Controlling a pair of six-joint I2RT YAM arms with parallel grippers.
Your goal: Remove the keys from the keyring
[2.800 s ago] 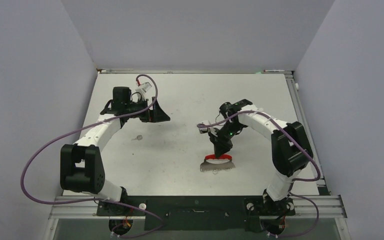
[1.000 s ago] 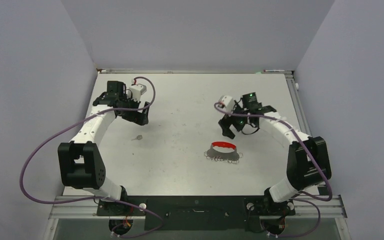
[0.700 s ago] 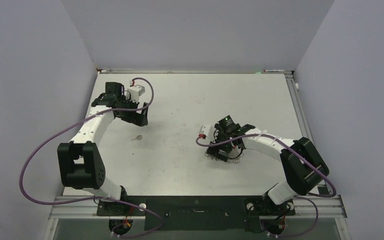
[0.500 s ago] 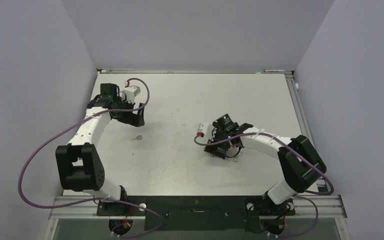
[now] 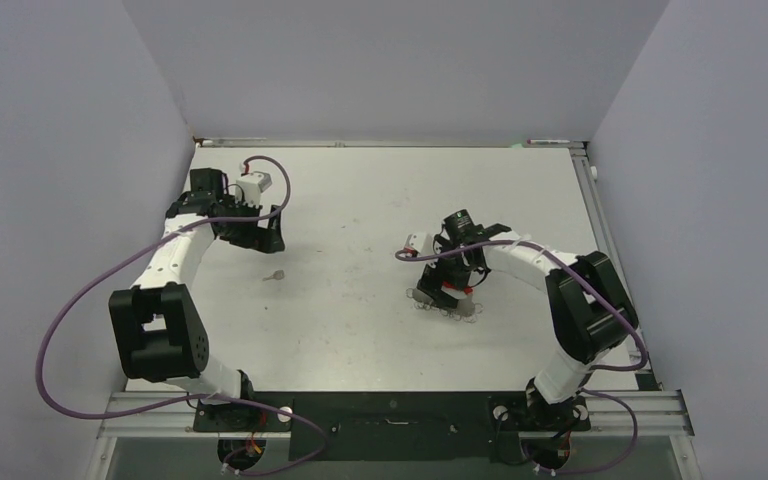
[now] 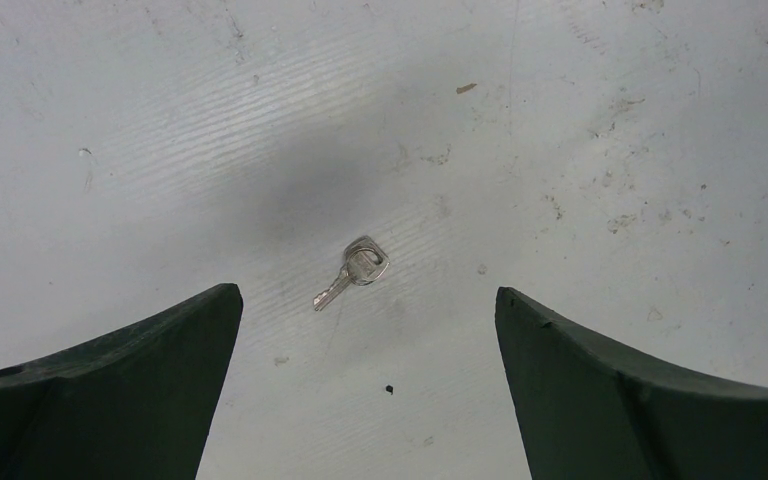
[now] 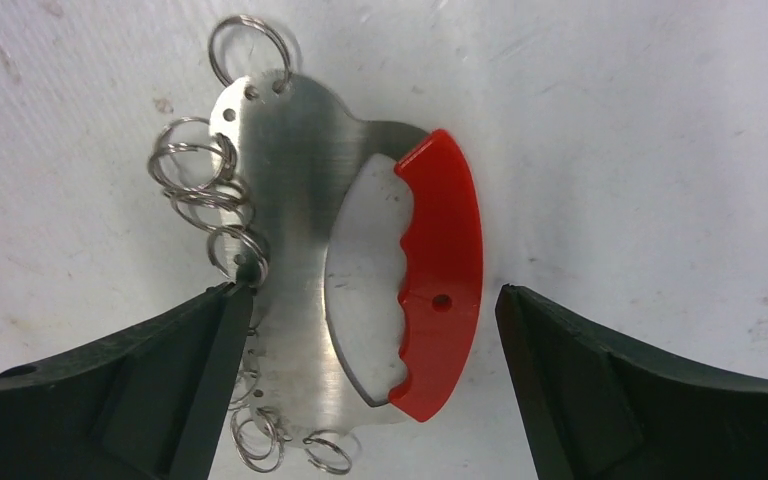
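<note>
1. The left gripper (image 5: pixel 268 238) hangs over the far-left part of the table (image 5: pixel 360 190). Its jaws are spread wide, with nothing held between them.
2. Just to its near-right, one small silver key (image 5: pixel 277 273) lies flat and loose on the table. In the left wrist view the key (image 6: pixel 352 272) sits between the two dark fingers (image 6: pixel 110 390) and a little ahead of them. It touches neither finger, and its blade points down-left.
3. Right of centre the keyring (image 5: pixel 447 306) lies flat. It is a steel plate with a red grip (image 7: pixel 445 280) on one edge and small split rings (image 7: pixel 192 160) strung along the other.
4. The right gripper (image 5: pixel 447 285) stands directly over the keyring, jaws wide and straddling it. One finger (image 7: pixel 110 400) overlaps the ringed edge, though I cannot tell whether it touches. The other finger stands clear of the red side.
</note>
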